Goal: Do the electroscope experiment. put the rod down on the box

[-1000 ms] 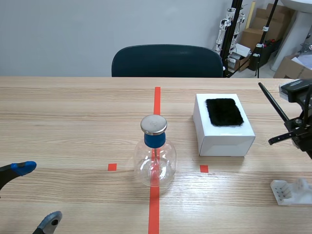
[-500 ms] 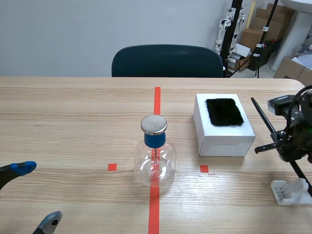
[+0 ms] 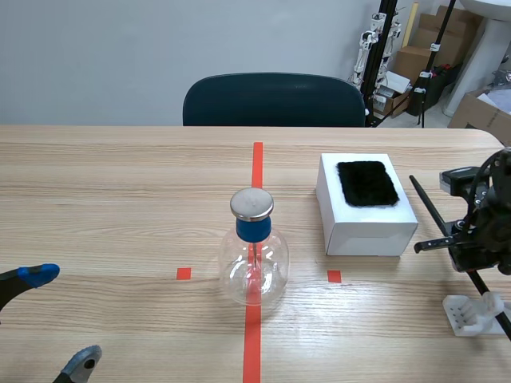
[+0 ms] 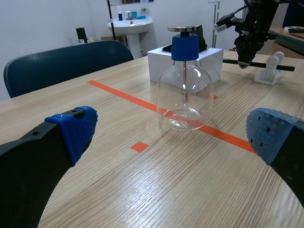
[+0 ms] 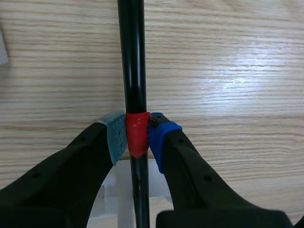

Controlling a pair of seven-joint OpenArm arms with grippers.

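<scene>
My right gripper (image 3: 477,257) is shut on a thin black rod (image 3: 431,206), gripping it at its red band (image 5: 137,134). The rod slants above the table, just right of the white box (image 3: 367,214), apart from it. A black fur patch (image 3: 366,183) lies on top of the box. The rod's near end lies in a small white stand (image 3: 471,313). The glass electroscope flask (image 3: 253,259), with a blue neck and metal cap, stands on the red centre line. My left gripper (image 3: 60,319) stays open low at the near left, the flask (image 4: 184,95) well ahead of it.
A dark blue chair (image 3: 274,100) stands behind the table's far edge. Cardboard boxes and tripods fill the back right corner. In the left wrist view, the right arm (image 4: 249,28) shows beyond the box (image 4: 159,64), with the white stand (image 4: 269,69) beside it.
My right gripper has come down and moved left, toward the box, with the rod in it; the rod's near end now lies in the white stand. The left arm has kept still.
</scene>
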